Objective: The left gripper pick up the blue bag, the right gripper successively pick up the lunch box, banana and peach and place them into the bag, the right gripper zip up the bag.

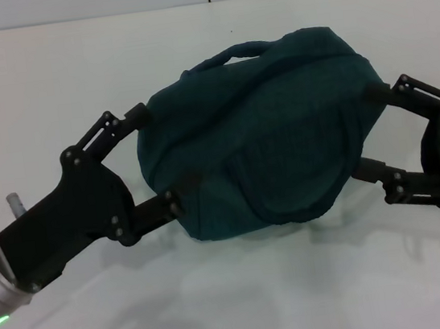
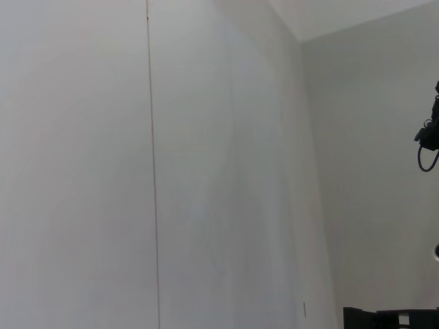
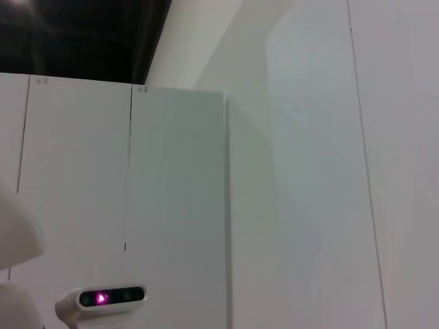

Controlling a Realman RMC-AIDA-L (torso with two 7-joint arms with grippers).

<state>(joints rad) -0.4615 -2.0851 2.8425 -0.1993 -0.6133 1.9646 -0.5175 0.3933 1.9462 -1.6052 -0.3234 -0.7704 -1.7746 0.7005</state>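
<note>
The table [image 1: 31, 84] is a plain white top reaching to the far wall. On it there is one bag [image 1: 259, 151], bulging and rounded, lying near the middle with its underside towards the head camera and one rope handle [image 1: 237, 51] looping over its far edge. No zipper shows from here — it may sit on the hidden side, but I cannot tell.

Two open grippers hover above it, one at each end. The left gripper [image 1: 158, 156] comes in from the near-left corner; its fingers are spread wide and hover over the bag's left end, one high and one low, gripping nothing. The right gripper [image 1: 370, 130] mirrors it from the right edge, fingers likewise spread and held above the right end, also gripping nothing.

Lying this way, the bag is steadied by the table, not by the arms; a soft bag would sag from one grip alone.

Lunch box, banana and peach: none in view. The fullness of the bag suggests they are inside, though that is a judgement. The wrist views show mostly walls and panels.
</note>
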